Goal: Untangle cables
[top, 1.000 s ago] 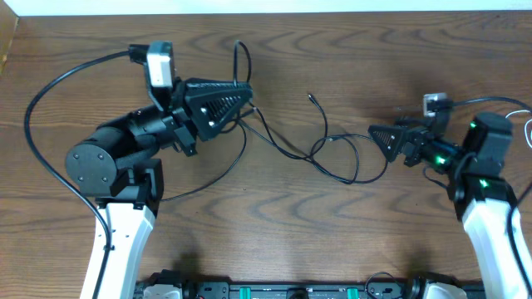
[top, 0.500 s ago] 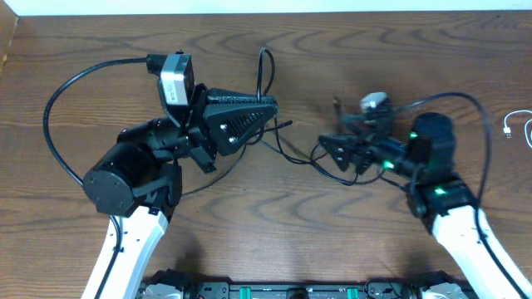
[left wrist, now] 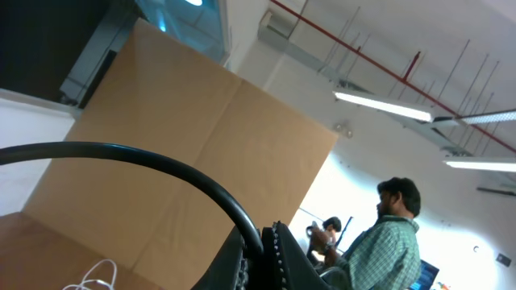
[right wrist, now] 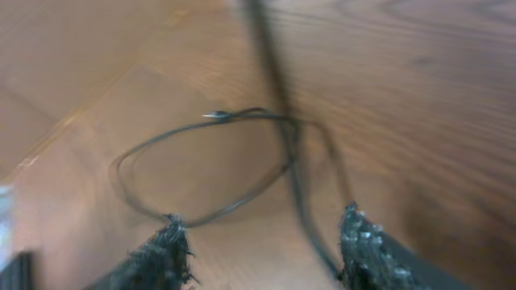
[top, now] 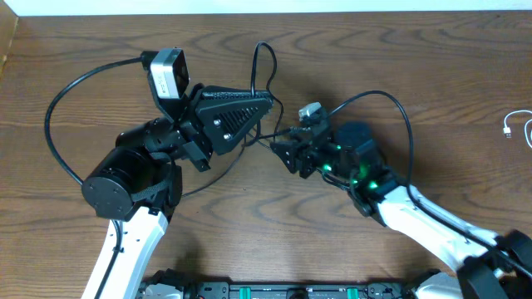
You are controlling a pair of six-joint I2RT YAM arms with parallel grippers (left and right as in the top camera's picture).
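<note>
- Your left fingers (left wrist: 278, 256) are pinched shut on the black cable (top: 264, 51), mid-frame above the desk (top: 432, 66).
- Right fingers (right wrist: 367, 254) gape around a strand (right wrist: 294, 173), gripping nothing yet.
- Next: clamp right, then pull apart gently.

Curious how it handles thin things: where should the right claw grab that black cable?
Probably the single strand of the black cable just below the crossing, coming from the right, nearly level: it runs between the right claw's open fingers, clear of the loop.
</note>
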